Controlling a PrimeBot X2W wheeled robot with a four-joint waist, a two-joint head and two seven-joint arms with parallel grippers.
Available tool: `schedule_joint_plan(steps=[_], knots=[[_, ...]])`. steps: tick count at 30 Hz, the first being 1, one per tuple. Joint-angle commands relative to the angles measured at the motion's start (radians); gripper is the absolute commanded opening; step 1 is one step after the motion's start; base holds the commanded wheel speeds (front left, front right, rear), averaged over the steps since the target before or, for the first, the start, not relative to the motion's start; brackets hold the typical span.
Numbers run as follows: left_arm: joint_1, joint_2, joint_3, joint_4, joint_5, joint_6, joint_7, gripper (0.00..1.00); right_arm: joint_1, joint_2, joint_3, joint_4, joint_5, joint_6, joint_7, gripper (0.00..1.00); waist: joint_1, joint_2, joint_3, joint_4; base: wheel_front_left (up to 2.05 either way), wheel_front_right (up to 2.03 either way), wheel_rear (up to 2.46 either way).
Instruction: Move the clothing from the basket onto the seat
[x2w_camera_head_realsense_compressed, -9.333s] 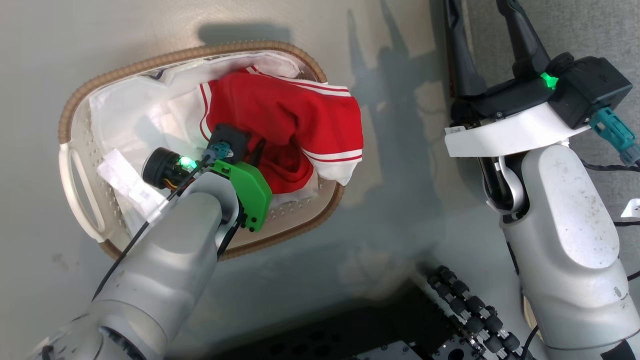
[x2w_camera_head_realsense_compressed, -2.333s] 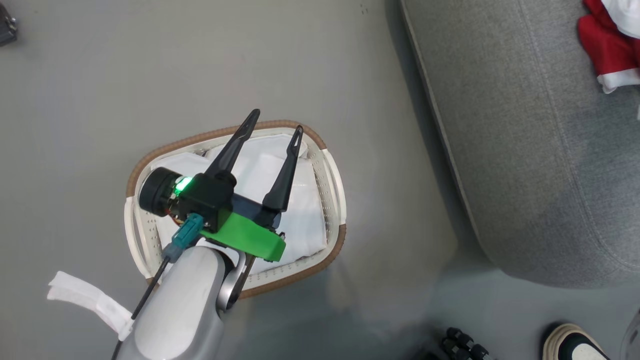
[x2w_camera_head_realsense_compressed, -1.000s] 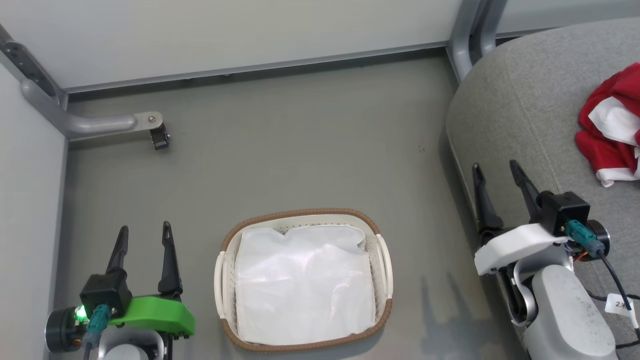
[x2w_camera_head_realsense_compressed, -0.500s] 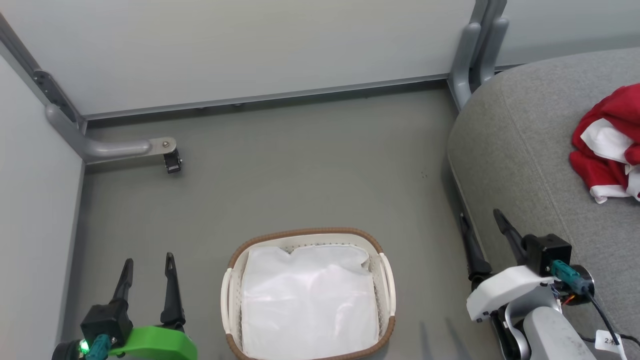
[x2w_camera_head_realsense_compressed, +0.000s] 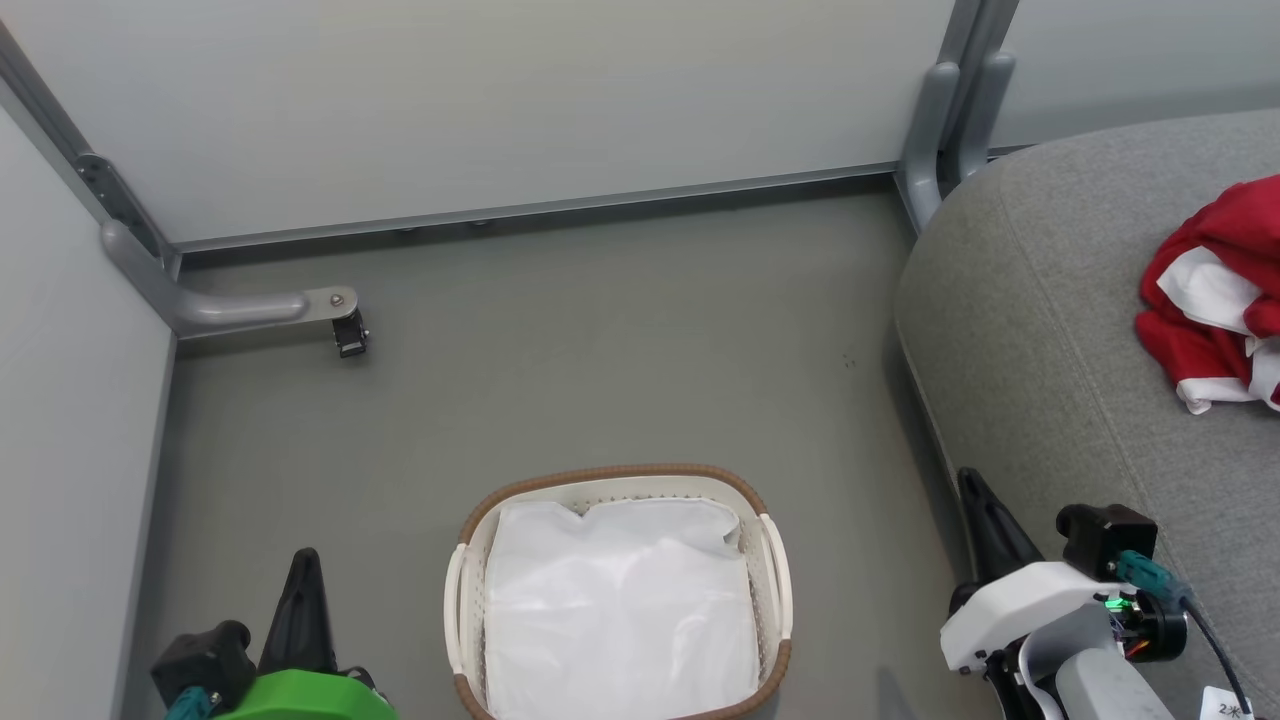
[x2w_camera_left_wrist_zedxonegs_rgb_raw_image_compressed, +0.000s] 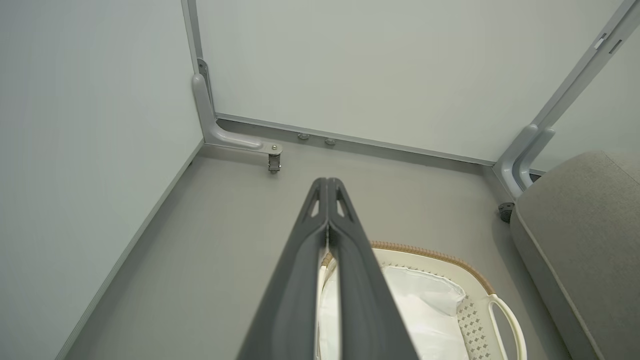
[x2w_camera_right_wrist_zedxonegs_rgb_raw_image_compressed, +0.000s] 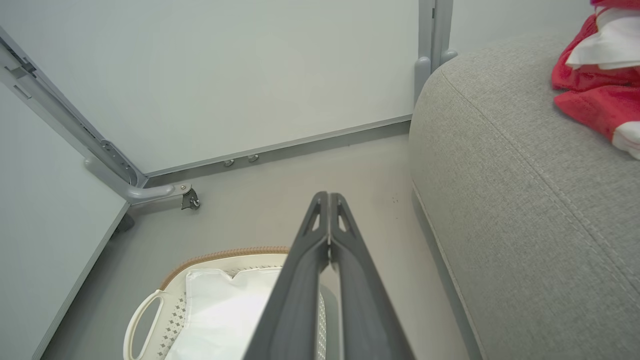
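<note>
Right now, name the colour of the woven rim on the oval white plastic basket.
Brown: the woven rim shows best in the head view.

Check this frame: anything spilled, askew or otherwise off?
Nothing stands out. The clothing lies in a crumpled heap on the seat. The basket sits upright on the floor, its white liner a bit rumpled. The left claw and right claw are shut, empty.

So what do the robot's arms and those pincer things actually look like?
Each tool ends in two long, dark grey fingers that taper to slotted tips. The left tool sits on a bright green mount; the right tool on a white mount, with a teal plug, black cable, small green light and pale grey forearm.
</note>
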Motion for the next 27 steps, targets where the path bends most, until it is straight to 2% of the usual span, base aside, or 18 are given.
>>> schedule_joint_plan(steps=[1, 27], knots=[[-0.019, 0.003, 0.01, -0.015, -0.049, -0.006, 0.01, 0.0, -0.008, -0.003, -0.009, -0.024, 0.049, 0.0, 0.01, 0.0, 0.0, 0.0, -0.001, 0.0, 0.0, 0.0, 0.0], [-0.056, 0.005, 0.04, -0.036, -0.467, -0.027, 0.117, 0.0, 0.017, -0.005, -0.061, -0.091, 0.461, 0.0, 0.118, 0.0, 0.0, 0.0, -0.017, 0.003, 0.0, 0.0, 0.0]])
